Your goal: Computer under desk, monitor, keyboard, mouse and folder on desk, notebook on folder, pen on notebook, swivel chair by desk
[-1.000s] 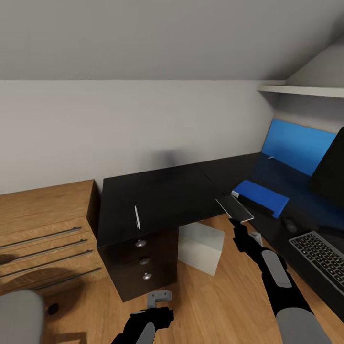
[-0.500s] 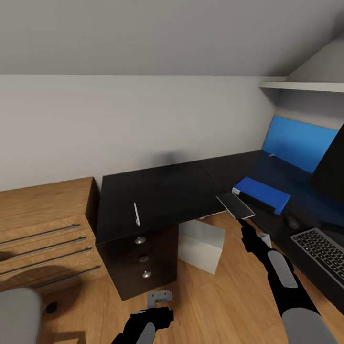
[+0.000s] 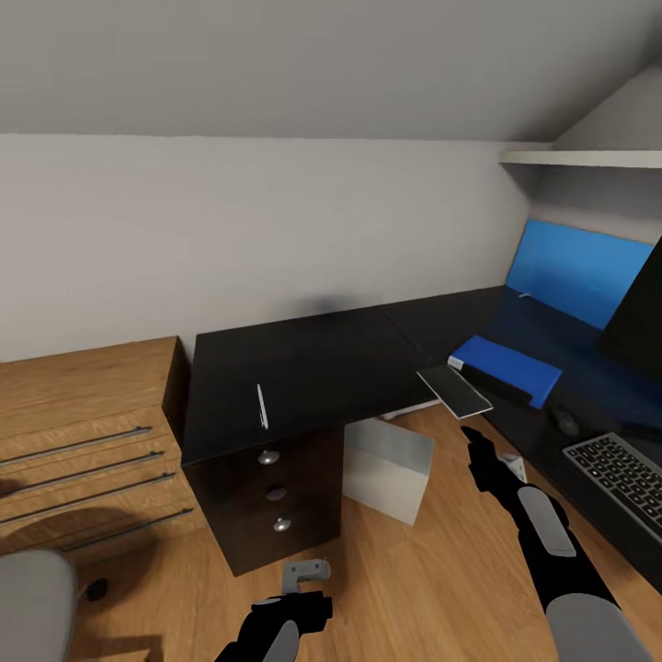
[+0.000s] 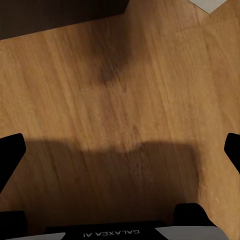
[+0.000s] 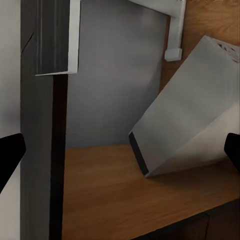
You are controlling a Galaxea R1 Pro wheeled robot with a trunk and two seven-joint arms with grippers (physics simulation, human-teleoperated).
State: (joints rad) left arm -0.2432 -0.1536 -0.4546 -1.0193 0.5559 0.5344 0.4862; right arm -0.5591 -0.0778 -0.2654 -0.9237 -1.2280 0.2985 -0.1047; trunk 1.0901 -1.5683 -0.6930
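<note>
The grey notebook (image 3: 453,391) sits at the inner corner of the black desk (image 3: 313,368), partly overhanging the edge. Just below it, my right gripper (image 3: 473,438) is open and apart from it. The right wrist view shows the notebook's top (image 5: 52,37) and the grey computer (image 5: 192,110) on the floor under the desk. The white pen (image 3: 261,405) lies on the desk's left part. Along the right part lie the blue folder (image 3: 506,368), the mouse (image 3: 563,420) and the keyboard (image 3: 621,478), with the monitor (image 3: 641,322) at the edge. My left gripper (image 3: 305,572) hangs open low over the floor.
A wooden drawer chest (image 3: 83,432) stands left of the desk, and a dark cabinet with round knobs (image 3: 276,496) under its left end. The swivel chair's grey seat (image 3: 32,607) shows at bottom left. A blue back panel (image 3: 579,271) and white shelf (image 3: 588,158) are at right.
My right gripper held the notebook's near edge before. It has now let go and drawn back below it, and the notebook lies flatter at the desk corner. The camera shifted slightly.
</note>
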